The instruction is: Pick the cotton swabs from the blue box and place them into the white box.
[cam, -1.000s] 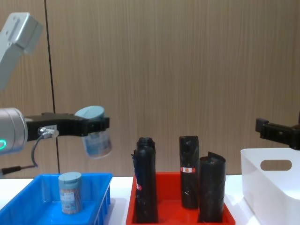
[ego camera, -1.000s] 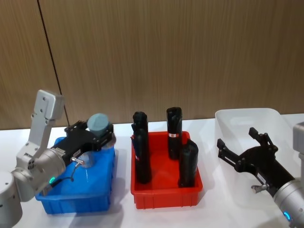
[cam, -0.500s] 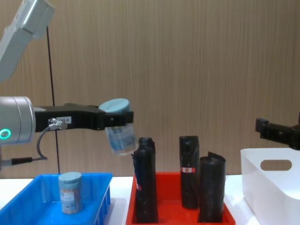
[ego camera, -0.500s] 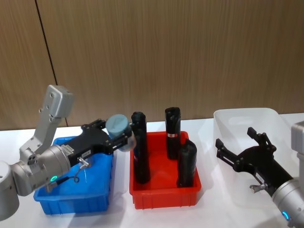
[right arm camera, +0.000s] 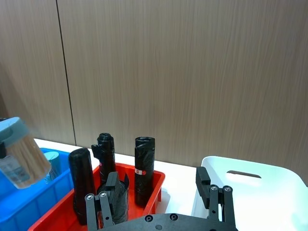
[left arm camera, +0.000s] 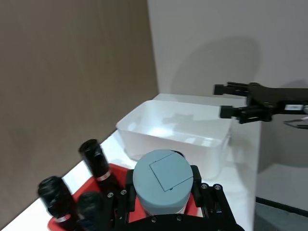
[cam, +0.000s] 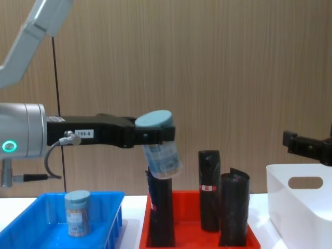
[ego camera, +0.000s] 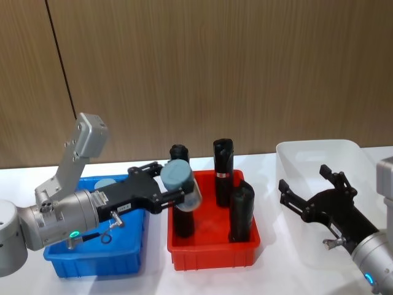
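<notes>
My left gripper [ego camera: 174,190] is shut on a jar of cotton swabs [ego camera: 179,184] with a dusty-blue lid, held tilted in the air over the left side of the red tray. In the chest view the jar [cam: 161,148] hangs above a black roll; the left wrist view shows its lid [left arm camera: 162,176] between the fingers. A second jar of cotton swabs [cam: 78,212] stands in the blue box [cam: 46,236] at the left. The white box [ego camera: 325,184] sits at the right. My right gripper [ego camera: 307,193] hovers open beside the white box's near left edge.
A red tray [ego camera: 215,249] holding several upright black rolls [ego camera: 242,212] stands between the blue box [ego camera: 92,261] and the white box. A wooden wall runs behind the white table.
My left gripper has carried the held jar to the right, from above the blue box to above the red tray's left side. The right gripper has stayed in place.
</notes>
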Robot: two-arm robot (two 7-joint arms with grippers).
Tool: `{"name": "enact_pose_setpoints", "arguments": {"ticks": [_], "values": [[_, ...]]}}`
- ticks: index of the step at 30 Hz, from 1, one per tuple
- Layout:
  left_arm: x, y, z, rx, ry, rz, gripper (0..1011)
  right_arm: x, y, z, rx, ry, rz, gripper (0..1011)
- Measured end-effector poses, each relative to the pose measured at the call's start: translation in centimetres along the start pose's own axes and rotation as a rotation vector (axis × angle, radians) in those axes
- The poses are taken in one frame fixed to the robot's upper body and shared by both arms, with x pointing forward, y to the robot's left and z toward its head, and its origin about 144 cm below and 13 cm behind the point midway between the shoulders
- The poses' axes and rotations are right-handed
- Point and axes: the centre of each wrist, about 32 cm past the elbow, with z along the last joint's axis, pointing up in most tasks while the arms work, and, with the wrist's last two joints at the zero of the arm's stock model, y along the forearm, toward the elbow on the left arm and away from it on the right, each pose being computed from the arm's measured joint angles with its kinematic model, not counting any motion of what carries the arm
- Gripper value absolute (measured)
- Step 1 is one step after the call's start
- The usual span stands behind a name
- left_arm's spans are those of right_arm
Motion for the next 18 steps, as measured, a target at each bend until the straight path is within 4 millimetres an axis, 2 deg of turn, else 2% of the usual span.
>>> {"name": "enact_pose_setpoints", "arguments": {"ticks": [18], "values": [[0.47,-0.07,-0.24,-0.008,0.008,-0.136,660,0.0,0.0,0.0,0.0,0.0,0.0,1002]]}}
